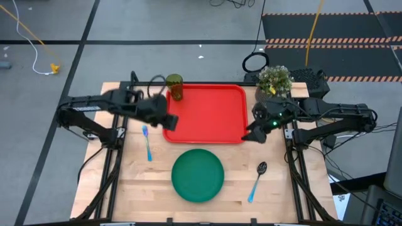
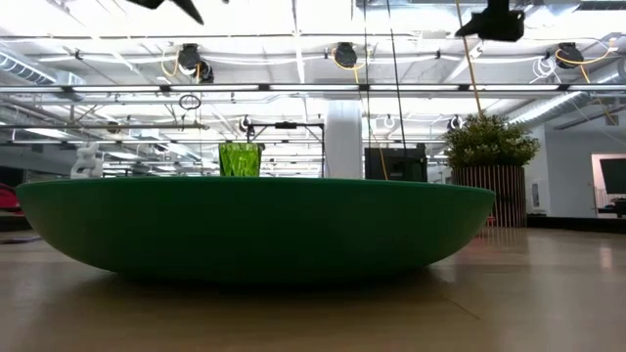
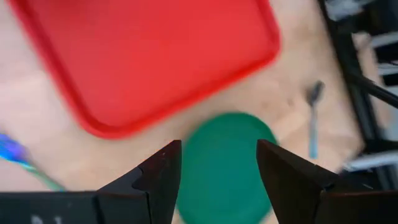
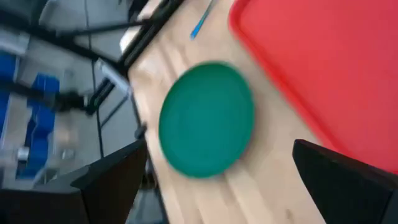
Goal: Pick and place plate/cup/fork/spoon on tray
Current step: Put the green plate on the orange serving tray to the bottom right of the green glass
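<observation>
The red tray (image 1: 210, 116) lies at the table's far middle. The olive-green cup (image 1: 174, 86) stands upright at its far left corner; whether it is inside the rim I cannot tell. The dark-green plate (image 1: 198, 174) lies flat on the table in front of the tray. The fork (image 1: 147, 142) lies left of the tray, and the spoon (image 1: 257, 179) lies right of the plate. My left gripper (image 1: 171, 121) hangs open above the tray's left edge, with nothing between its fingers (image 3: 163, 174). My right gripper (image 1: 251, 135) hangs open and empty above the tray's near right corner.
A potted plant (image 1: 274, 78) stands at the table's far right, just behind my right arm. Bare wood shows left of the fork and along the table's near edge. Cables and floor lie beyond the far edge.
</observation>
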`<state>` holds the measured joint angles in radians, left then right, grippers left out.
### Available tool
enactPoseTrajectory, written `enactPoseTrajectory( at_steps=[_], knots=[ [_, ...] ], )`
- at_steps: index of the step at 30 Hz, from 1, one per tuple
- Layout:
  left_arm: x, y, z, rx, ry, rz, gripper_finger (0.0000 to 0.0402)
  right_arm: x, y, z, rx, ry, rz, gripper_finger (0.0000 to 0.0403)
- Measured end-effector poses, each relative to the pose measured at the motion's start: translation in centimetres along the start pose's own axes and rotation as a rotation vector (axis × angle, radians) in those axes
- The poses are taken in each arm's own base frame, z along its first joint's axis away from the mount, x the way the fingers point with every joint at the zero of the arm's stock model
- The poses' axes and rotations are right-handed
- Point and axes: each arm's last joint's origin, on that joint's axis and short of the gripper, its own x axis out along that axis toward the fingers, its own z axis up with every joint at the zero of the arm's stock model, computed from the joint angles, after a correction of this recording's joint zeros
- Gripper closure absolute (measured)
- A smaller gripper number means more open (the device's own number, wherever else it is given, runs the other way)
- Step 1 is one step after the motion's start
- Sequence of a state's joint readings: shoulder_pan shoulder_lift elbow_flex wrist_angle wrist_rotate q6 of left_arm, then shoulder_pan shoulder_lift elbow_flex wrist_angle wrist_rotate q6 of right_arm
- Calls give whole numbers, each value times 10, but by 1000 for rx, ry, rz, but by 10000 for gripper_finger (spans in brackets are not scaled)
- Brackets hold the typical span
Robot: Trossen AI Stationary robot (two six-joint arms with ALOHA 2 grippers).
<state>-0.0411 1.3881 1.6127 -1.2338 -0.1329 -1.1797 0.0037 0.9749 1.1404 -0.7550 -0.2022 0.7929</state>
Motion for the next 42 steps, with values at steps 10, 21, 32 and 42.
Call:
enactPoseTrajectory(
  at_steps=[10, 21, 32, 42],
  knots=[
    [31, -44, -68, -10, 128, -37, 192, 18, -5, -21, -74, 55, -52, 9],
    [57, -56, -93, 124, 175, 18, 192, 52, -6, -55, 259, 109, 38, 9],
    [56, -54, -95, 351, 208, -10, 193, 74, 46, -68, 446, 25, 124, 9],
    [90, -35, -110, 332, 251, 67, 193, 118, 83, -75, 473, 182, 31, 9]
  ],
)
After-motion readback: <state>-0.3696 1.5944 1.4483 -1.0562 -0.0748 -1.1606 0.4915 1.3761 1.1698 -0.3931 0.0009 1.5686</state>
